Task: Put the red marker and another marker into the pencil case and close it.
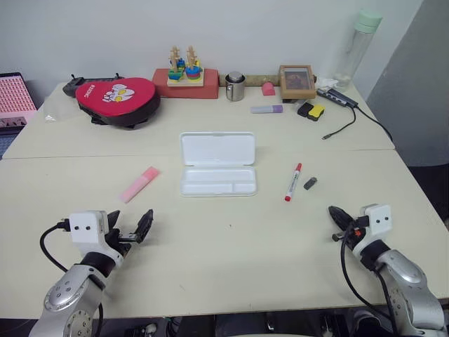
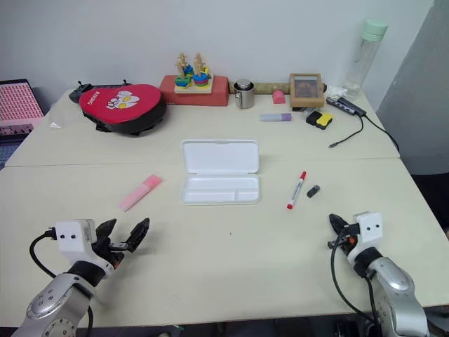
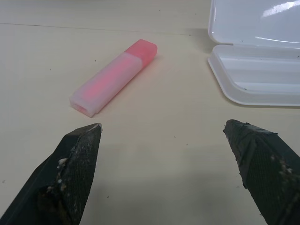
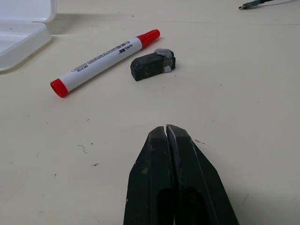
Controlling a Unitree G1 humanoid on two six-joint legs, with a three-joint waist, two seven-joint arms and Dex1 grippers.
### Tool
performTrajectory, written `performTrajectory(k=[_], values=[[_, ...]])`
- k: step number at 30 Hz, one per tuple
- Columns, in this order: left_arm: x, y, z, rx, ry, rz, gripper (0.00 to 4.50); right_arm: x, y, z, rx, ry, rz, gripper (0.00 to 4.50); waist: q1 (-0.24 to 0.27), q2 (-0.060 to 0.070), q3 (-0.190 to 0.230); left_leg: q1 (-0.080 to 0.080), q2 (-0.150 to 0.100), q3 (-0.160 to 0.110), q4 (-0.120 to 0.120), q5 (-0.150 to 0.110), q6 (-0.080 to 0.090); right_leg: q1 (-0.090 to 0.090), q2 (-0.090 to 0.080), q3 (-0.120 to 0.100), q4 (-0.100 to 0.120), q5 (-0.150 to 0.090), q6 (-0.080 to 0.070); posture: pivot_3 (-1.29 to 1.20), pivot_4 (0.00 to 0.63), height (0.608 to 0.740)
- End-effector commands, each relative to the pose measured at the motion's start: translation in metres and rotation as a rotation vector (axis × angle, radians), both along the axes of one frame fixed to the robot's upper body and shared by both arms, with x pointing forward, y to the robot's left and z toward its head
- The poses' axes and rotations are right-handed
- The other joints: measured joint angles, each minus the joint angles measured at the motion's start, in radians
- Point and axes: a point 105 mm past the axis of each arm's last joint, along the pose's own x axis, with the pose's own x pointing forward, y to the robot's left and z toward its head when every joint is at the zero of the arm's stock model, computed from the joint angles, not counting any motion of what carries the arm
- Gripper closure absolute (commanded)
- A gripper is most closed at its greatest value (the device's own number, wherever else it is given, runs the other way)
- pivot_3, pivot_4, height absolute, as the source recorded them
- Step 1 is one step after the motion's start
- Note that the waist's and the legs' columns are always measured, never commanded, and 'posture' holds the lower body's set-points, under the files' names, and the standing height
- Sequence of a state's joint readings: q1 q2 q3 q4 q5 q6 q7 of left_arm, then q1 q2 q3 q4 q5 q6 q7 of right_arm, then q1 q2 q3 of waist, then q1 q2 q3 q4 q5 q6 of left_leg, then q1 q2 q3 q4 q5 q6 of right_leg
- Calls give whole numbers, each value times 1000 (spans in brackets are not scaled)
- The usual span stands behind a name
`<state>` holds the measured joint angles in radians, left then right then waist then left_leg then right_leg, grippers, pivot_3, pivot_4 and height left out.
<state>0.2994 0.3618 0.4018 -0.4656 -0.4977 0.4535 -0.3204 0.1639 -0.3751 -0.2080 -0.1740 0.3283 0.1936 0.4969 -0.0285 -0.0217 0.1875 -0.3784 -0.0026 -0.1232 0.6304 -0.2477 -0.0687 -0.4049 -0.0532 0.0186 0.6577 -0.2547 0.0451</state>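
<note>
- Cream tabletop fills the scene, with clutter along the far wall.
- Pencil case lies open at the centre, lid flat on the far side and its tray empty.
- Pink highlighter lies to the left of the case; the left gripper, fingers spread wide, sits nearer than it and apart from it.
- Red marker lies to the right of the case, a small dark piece just beside it.
- Right gripper has its fingers pressed together, holding nothing.
- Likely first step: reach far and straddle the highlighter across its narrow width, turning the wrist to suit its slant.
- Right fingers must part before the marker, avoiding the dark piece.
</note>
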Motion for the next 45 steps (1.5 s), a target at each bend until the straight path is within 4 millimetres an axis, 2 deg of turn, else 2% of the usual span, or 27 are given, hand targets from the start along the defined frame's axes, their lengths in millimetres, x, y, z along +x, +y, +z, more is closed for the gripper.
performTrajectory(k=[1, 12, 22, 25, 34, 41, 45], values=[[0, 0, 11, 18, -51, -10, 0, 5, -4, 6, -16, -53, 3, 4470, 0, 0, 0, 0, 0, 0, 0, 0, 0, 0, 0, 0, 0, 0, 0, 0, 150, 740], [-2, 3, 11, 16, -29, -6, 0, 11, -10, 6, -49, -42, -22, 4470, 0, 0, 0, 0, 0, 0, 0, 0, 0, 0, 0, 1, 0, 0, 0, 0, 150, 740], [-1, 3, 11, -26, -29, -1, 0, 15, -2, 17, -28, -31, -22, 4470, 0, 0, 0, 0, 0, 0, 0, 0, 0, 0, 0, 0, 0, 0, 0, 0, 150, 740], [-1, 2, 11, -26, -27, -3, 0, 15, -2, 19, -24, -34, -30, 3951, 0, 0, 0, 0, 0, 0, 0, 0, 0, 0, 0, 0, 0, 0, 0, 0, 150, 740], [-2, 3, 11, -27, -26, -4, 0, 16, 2, 30, -22, -58, -39, 1841, 0, 0, 0, 0, 0, 0, 0, 0, 0, 0, 0, 0, 0, 0, 0, 0, 150, 740], [-2, 2, 11, -28, -25, -10, 0, 16, -3, 26, -19, -52, -39, 124, 0, 0, 0, 0, 0, 0, 0, 0, 0, 0, 0, 0, 0, 0, 0, 0, 150, 740], [-1, 2, 11, -20, -27, -18, 0, 15, -7, 19, -33, -44, -5, 57, 0, 0, 0, 0, 0, 0, 0, 0, 0, 0, 0, 0, 0, 0, 0, 0, 150, 740]])
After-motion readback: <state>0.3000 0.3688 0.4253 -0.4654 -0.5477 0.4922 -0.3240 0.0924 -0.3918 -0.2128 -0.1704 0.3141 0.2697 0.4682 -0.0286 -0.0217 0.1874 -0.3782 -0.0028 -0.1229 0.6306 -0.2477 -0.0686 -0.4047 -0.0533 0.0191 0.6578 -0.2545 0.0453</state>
